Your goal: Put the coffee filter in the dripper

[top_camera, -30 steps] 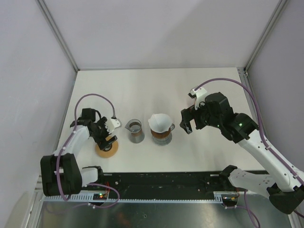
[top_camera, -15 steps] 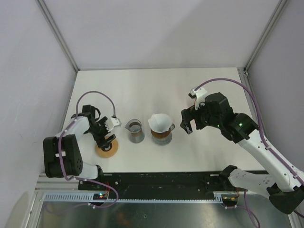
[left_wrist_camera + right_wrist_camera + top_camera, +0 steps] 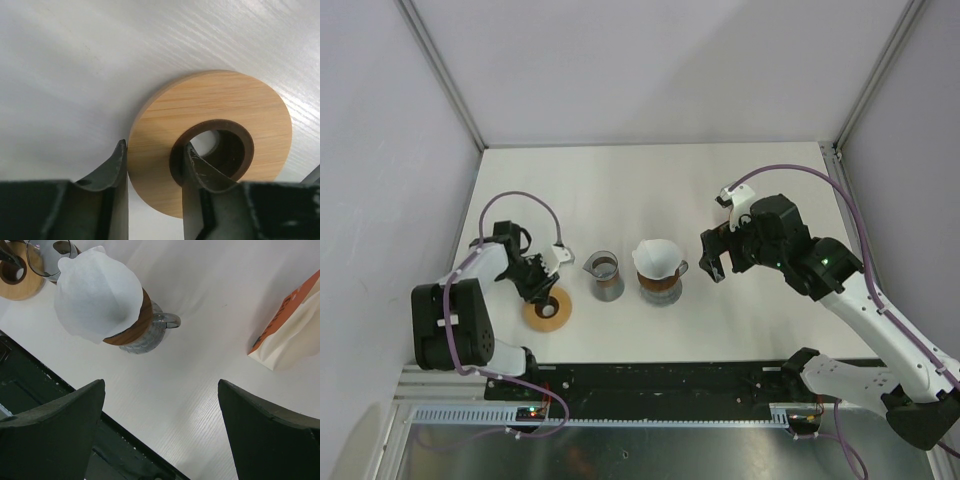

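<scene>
The white paper coffee filter (image 3: 657, 256) (image 3: 97, 292) sits opened out in the dripper (image 3: 661, 289) (image 3: 142, 337), a grey glass cone with a wooden collar and a handle, at the table's middle. My right gripper (image 3: 713, 265) (image 3: 161, 385) hovers just right of the dripper, jaws wide open and holding nothing. On the left, a flat wooden ring (image 3: 548, 314) (image 3: 225, 100) lies on the table. My left gripper (image 3: 542, 295) (image 3: 154, 146) is shut on its band, one finger against the outer rim and the other inside the hole.
A small glass beaker (image 3: 604, 272) (image 3: 47, 257) stands between the wooden ring and the dripper. An orange and cream bag (image 3: 290, 325) lies to the right in the right wrist view. A black rail (image 3: 660, 375) runs along the near table edge.
The left gripper's jaws have closed from wide open onto the wooden ring's band, and the left arm has shifted a little. The right arm, filter and dripper have not moved.
</scene>
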Controlling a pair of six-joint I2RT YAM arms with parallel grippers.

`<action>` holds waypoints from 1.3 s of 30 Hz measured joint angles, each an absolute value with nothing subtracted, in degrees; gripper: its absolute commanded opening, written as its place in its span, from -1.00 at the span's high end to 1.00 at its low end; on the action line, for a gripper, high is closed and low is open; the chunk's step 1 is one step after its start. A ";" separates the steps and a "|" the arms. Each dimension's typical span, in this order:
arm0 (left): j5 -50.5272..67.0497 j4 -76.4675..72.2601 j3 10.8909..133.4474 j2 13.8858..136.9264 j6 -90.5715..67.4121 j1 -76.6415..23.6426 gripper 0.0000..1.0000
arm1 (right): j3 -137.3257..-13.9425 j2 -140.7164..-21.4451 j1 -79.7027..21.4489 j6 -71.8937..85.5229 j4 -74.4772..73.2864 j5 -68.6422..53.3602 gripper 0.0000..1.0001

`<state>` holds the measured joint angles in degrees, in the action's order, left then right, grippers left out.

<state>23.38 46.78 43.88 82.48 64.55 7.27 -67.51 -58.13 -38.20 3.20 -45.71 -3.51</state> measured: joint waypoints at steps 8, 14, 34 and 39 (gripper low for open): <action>24.45 47.68 48.90 78.56 57.04 7.25 0.99 | -67.51 -58.19 -38.20 3.22 -45.67 -3.53 -0.99; 25.36 49.89 56.21 74.02 53.19 7.25 0.99 | -67.51 -58.35 -38.41 3.22 -45.58 -3.55 -0.99; 21.78 58.63 78.74 83.13 42.19 -22.37 1.00 | -67.51 -59.18 -38.92 3.42 -46.24 -2.92 -0.99; 20.45 59.92 78.78 87.15 41.91 -23.73 1.00 | -67.51 -58.72 -38.92 3.42 -46.98 -2.20 -0.99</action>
<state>20.45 59.92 78.78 87.15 41.91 -23.73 -67.51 -58.72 -38.92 3.42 -46.98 -2.20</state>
